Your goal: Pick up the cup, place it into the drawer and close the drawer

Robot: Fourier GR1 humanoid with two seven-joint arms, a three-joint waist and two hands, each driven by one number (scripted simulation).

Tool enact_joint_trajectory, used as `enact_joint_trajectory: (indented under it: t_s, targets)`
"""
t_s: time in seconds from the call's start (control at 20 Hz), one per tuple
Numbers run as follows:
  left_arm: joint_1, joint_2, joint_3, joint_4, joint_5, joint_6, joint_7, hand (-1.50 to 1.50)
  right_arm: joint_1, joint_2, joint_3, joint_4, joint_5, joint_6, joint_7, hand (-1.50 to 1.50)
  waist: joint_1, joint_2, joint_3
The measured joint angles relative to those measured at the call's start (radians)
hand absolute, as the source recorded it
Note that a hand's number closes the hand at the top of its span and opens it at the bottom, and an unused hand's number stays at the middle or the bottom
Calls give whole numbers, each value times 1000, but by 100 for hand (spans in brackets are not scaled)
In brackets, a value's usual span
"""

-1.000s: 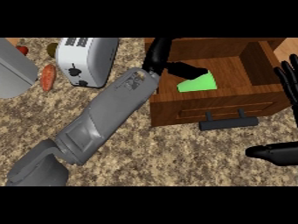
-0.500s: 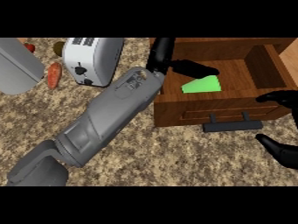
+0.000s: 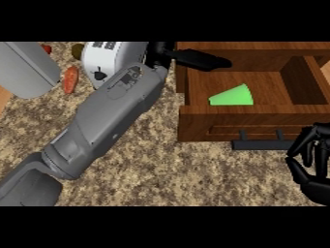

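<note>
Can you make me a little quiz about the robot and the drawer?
1. True or false: the green cup lies inside the open drawer.
2. Which hand is nearest the drawer's dark handle? A) left B) right
3. Fill in: the white ____ stands on the counter left of the drawer.

Key: 1 true; 2 B; 3 toaster. The left hand is over the drawer's back corner.

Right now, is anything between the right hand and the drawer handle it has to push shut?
Nothing visible. The right hand, fingers curled, sits just right of and below the black handle on the drawer front. The green cup already lies inside the drawer.
</note>
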Motion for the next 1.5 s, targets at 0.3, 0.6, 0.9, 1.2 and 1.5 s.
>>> enact_joint_trajectory:
  t_s: [0.3, 0.6, 0.9, 1.2, 1.5]
  targets:
    - [99, 104, 22, -175, -9, -6, 74, -150, -5, 11, 63, 20, 179, -46, 5, 150, 23, -4, 0]
    - [257, 219, 54, -394, -6, -6, 132, -150, -30, 27, 118, 92, 349, -110, -37, 150, 32, -4, 0]
    - [402, 306, 86, -524, 2, -55, 132, -150, -87, 13, 236, 241, 591, -180, -103, 150, 43, 0, 0]
    - [522, 383, 122, -653, 18, -88, 148, -150, -182, 17, 333, 481, 826, -297, -155, 150, 54, 3, 1]
    - [649, 447, 181, -715, 27, -159, 127, -150, -346, 57, 335, 814, 940, -418, -242, 150, 46, 7, 1]
